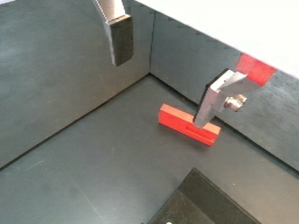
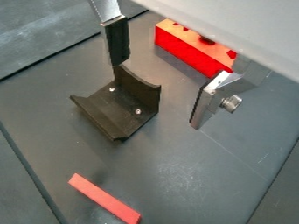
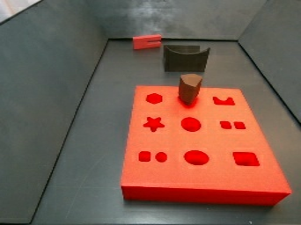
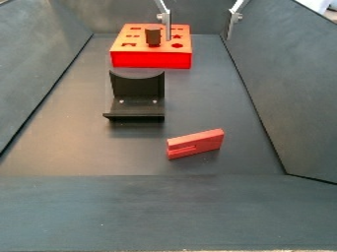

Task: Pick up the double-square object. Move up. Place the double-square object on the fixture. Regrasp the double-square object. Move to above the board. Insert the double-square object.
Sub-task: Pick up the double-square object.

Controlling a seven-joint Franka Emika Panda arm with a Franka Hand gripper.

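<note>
Nearest the lens in both wrist views we see the gripper (image 1: pixel 170 74), whose arm and body are cut off by the frame edge, so only its two silver plates with dark pads show. One finger (image 1: pixel 121 37) hangs as a long dark pad, and its partner (image 1: pixel 219 98) carries a small round knob. The jaws stand wide apart and hold nothing, with only bare grey floor between them. In a side view just the two fingertips (image 4: pixel 165 14) poke down from the top edge above the far end of the bin. The board (image 3: pixel 202 141) lies beyond the jaws. In a wrist view only a red corner of it shows, the rest being cropped, and a brown upright peg (image 3: pixel 191 89) stands in one of its holes. The fixture (image 2: pixel 118 108) sits on the floor just below and beside the long finger, its curved notch facing up. The double-square object (image 4: pixel 195 144) stands on its long narrow edge on the floor, well apart from the fingers, on the side of the fixture away from the board; its detail is hard to make out.
</note>
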